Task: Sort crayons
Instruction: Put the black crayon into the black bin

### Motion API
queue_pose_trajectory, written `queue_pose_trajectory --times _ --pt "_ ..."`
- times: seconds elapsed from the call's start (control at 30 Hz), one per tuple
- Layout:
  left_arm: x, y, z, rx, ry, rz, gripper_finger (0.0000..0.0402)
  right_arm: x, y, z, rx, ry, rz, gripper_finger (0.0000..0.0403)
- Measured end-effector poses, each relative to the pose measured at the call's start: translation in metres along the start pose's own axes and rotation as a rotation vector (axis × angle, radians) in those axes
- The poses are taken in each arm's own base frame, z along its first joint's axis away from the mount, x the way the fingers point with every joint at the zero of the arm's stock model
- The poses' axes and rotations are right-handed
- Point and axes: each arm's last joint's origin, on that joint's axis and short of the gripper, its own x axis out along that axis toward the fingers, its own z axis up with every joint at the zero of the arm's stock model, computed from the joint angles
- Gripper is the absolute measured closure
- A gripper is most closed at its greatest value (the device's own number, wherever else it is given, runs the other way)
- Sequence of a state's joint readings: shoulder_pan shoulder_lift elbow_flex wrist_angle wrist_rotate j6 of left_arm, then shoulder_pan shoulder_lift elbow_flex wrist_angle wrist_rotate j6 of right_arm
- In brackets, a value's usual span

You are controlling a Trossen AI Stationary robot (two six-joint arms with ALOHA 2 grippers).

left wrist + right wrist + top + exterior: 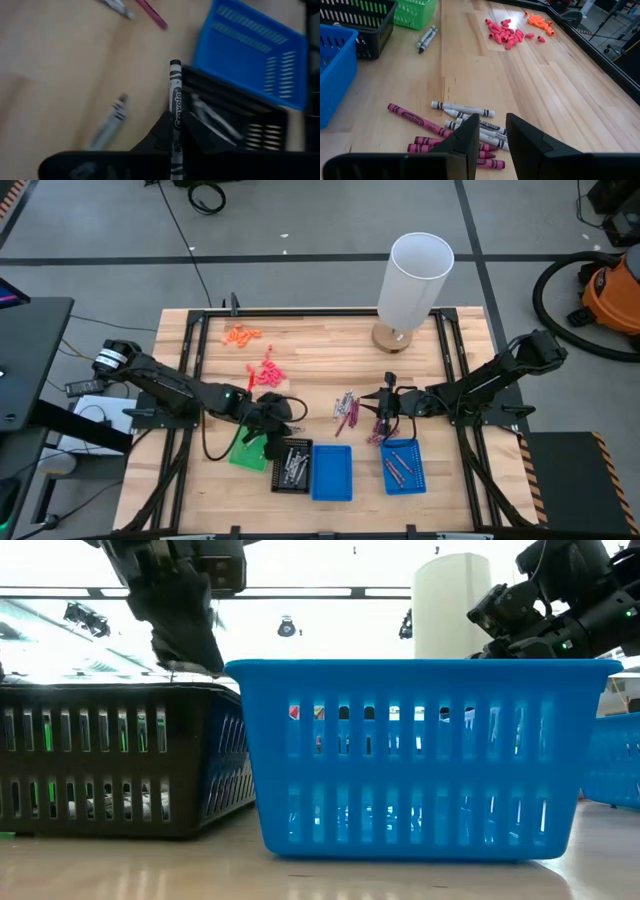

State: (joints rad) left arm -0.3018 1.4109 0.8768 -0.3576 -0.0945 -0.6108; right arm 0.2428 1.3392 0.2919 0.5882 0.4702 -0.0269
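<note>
Grey crayon (175, 112) in left tool (172, 131) above black tray (235, 117)

Held crayon (175, 120) cut off below

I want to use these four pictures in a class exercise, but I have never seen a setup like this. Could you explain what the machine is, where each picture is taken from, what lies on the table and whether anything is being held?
Two dark robot arms work at a wooden table. One picture looks straight down, one looks level across the tabletop, and one comes from a camera on each arm's wrist. The left claw is shut on a grey crayon, beside the black tray. The right claw is open, holds nothing and hovers over a loose pile of grey and magenta crayons. Also on the table: a green tray, two blue trays, pink pieces, orange pieces and a white cylinder.
</note>
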Motion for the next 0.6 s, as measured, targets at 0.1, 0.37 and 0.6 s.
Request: queue_pose_trajectory --times 0.1,0.37,0.6 --pt "-0.001 -0.006 -0.004 -0.078 0.031 -0.044 0.0383 0.001 -0.002 0.000 -0.002 0.001 -0.012 0.0298" --pt "0.002 -0.028 -0.020 -0.324 0.051 -0.064 0.0383 0.003 -0.009 0.009 -0.024 -0.077 -0.050 0.0298" --pt "0.019 -0.050 -0.031 -0.435 0.035 -0.130 0.0383 0.003 -0.013 0.015 -0.067 -0.139 -0.074 0.0298"
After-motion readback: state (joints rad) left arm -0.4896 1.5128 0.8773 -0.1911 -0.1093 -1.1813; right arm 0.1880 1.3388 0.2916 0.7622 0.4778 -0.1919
